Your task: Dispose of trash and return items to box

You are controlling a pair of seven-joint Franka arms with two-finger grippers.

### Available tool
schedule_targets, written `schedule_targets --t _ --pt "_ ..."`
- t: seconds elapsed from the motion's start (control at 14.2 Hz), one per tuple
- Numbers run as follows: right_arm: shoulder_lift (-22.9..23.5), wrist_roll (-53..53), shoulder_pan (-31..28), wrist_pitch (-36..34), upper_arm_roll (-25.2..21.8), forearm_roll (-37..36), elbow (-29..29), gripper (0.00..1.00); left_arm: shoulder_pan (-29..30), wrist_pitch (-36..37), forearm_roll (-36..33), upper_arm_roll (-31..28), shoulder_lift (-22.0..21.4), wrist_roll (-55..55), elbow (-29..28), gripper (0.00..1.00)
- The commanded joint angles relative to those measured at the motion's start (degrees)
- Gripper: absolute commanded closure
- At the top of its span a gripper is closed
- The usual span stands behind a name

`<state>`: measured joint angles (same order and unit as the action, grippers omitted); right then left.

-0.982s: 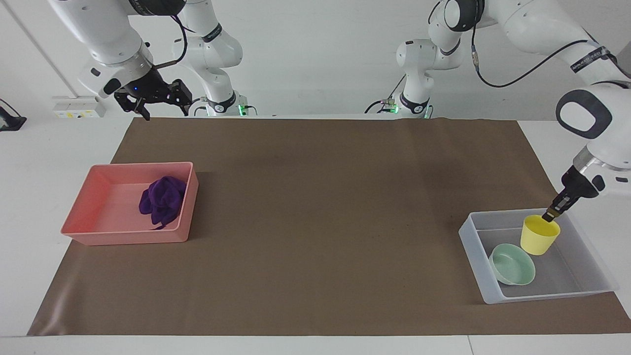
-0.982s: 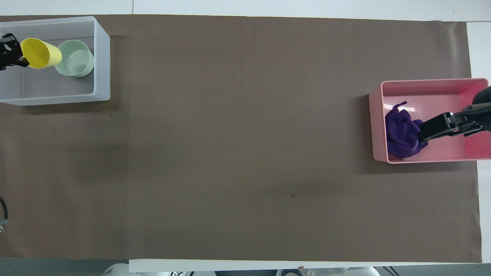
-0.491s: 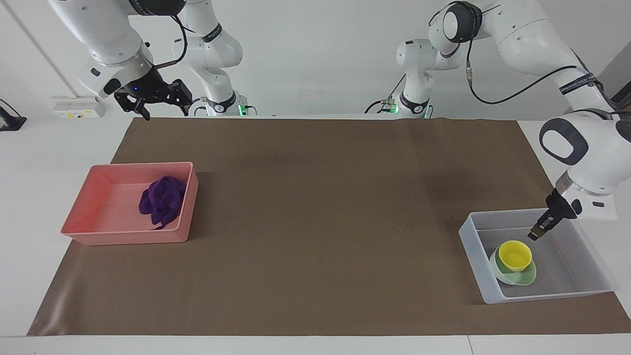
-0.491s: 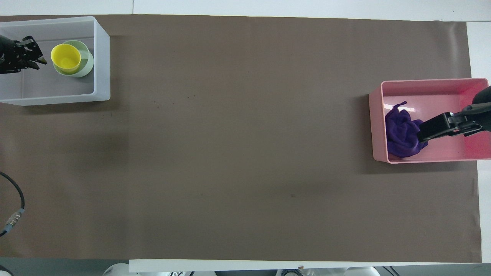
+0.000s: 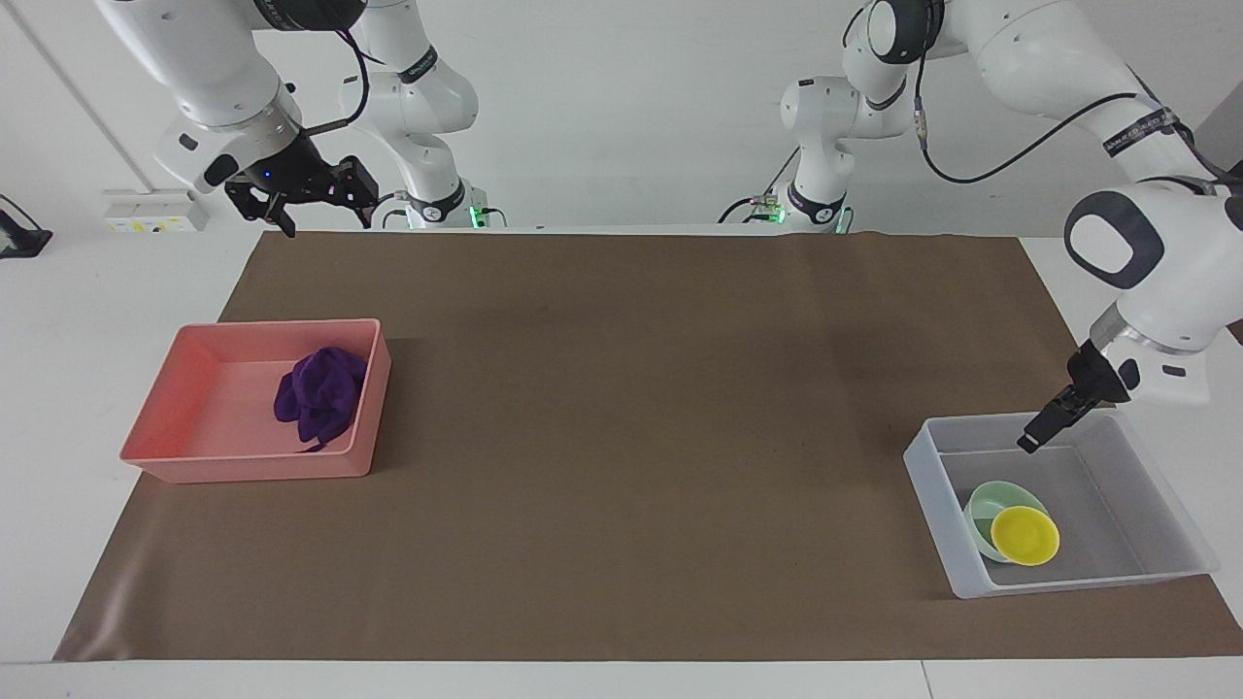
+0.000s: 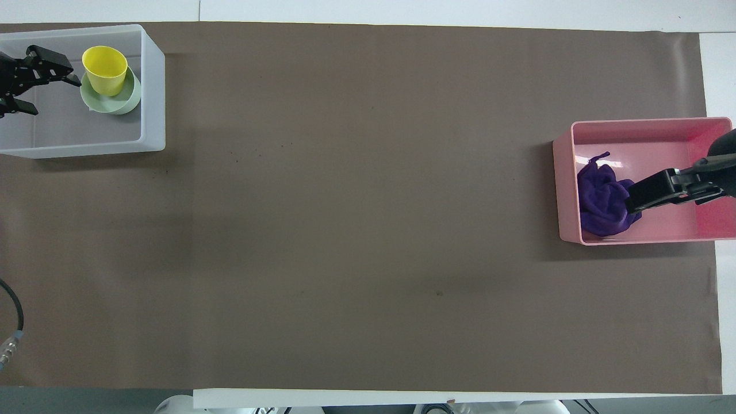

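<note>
The right gripper [image 5: 291,199] is waiting, raised near its base, fingers apart and empty. The cloth [image 5: 320,393] is lying in the pink tray [image 5: 160,456], apparently as discarded trash. The left gripper [image 6: 34,80] is hovering open and empty over the box [image 5: 937,563], where the cup [image 5: 1025,535] is resting tilted in the bowl [image 5: 986,505], so both items look returned.

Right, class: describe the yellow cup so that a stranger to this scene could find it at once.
Start at the whitish bin at the left arm's end of the brown mat. Inside it sits a green bowl, and the yellow cup rests in that bowl, tipped over. It is the only yellow thing on the table.
</note>
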<state>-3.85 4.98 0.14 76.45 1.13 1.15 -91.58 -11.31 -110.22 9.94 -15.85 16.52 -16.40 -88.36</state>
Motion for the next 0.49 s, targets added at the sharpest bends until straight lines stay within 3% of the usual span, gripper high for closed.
schedule_targets --t 0.0,0.28,0.42 --pt "-1.1 -0.1 -0.7 0.5 0.5 0.1 -1.2 0.00 -2.7 2.8 -3.3 0.0 -5.3 0.8 -2.3 0.00" --pt "-1.1 -0.1 -0.8 0.5 0.5 0.0 -1.2 0.00 -3.2 13.0 -3.6 0.8 -12.6 8.1 -2.6 0.00" --pt "-1.1 -0.2 -0.7 0.5 0.5 0.1 -1.2 0.00 -6.0 19.0 -8.6 0.8 -17.6 10.5 -2.5 0.00"
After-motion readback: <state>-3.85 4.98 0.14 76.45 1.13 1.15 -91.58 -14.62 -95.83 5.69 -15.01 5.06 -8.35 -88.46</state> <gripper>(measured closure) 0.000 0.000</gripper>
